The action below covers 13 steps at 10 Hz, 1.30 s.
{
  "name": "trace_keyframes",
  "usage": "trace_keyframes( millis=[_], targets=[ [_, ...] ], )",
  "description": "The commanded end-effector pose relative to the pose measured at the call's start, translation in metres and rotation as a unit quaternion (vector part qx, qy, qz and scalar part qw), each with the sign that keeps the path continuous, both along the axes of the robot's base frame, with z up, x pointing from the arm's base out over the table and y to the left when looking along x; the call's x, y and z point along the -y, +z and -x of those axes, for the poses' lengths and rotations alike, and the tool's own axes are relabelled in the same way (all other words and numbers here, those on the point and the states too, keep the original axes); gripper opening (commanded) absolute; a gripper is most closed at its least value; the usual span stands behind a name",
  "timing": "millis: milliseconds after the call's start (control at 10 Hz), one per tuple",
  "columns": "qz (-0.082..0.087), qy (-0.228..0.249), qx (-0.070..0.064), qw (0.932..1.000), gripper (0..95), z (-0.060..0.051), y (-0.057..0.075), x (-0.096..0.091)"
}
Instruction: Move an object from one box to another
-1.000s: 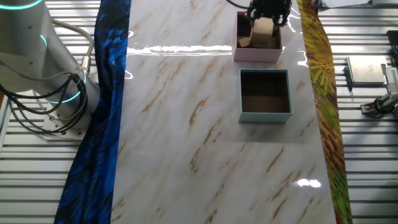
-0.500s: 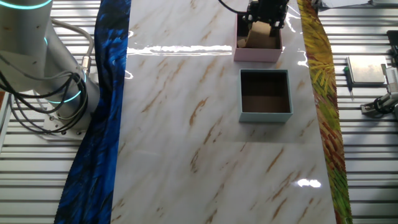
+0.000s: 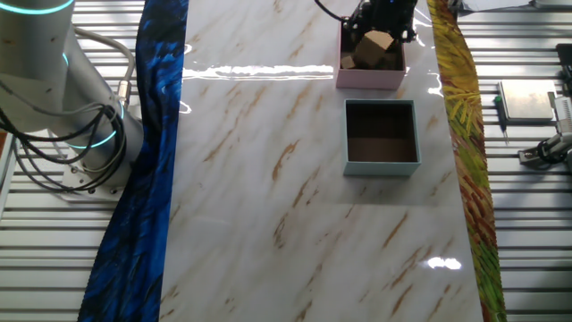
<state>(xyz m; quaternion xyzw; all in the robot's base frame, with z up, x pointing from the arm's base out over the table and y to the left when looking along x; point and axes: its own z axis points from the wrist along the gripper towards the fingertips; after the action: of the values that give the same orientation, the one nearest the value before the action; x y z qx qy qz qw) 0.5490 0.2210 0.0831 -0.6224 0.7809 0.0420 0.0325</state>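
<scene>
Pink-walled box (image 3: 370, 75) at top centre-right of the frame, on the marble table (image 3: 268, 179). Inside it a tan wooden block (image 3: 376, 48), tilted, leaning among a couple of smaller brown bits, resting in the maroon lining. Just below it in the frame, apart from it, the grey-blue box (image 3: 382, 137): only dark brown lining shows inside. Black end effector (image 3: 386, 12) hangs at the top edge right above the pink box, partly cut off by the frame; cannot tell how far its fingers are parted, and it is down at the block.
</scene>
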Motion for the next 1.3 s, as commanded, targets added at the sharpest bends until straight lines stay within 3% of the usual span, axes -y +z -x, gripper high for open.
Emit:
trace_keyframes(
  millis=[100,200,400,500,700,800,1000,1300],
  targets=[
    [0.001,0.004,-0.001,1.0,95.0,0.003,0.006,0.008],
    [0.002,0.003,-0.003,1.0,57.0,0.006,0.013,0.019],
    [0.012,0.012,-0.004,0.9999,19.0,0.017,0.027,0.052],
    [0.011,0.023,-0.001,0.9997,0.0,0.025,0.03,0.078],
    [0.016,0.031,0.0,0.9994,0.0,0.027,0.03,0.085],
    [0.031,-0.004,-0.002,0.9995,0.0,0.027,0.03,0.085],
    [0.028,-0.022,-0.005,0.9994,0.0,0.027,0.03,0.085],
    [0.037,-0.06,-0.008,0.9975,0.0,0.027,0.03,0.085]
  ],
)
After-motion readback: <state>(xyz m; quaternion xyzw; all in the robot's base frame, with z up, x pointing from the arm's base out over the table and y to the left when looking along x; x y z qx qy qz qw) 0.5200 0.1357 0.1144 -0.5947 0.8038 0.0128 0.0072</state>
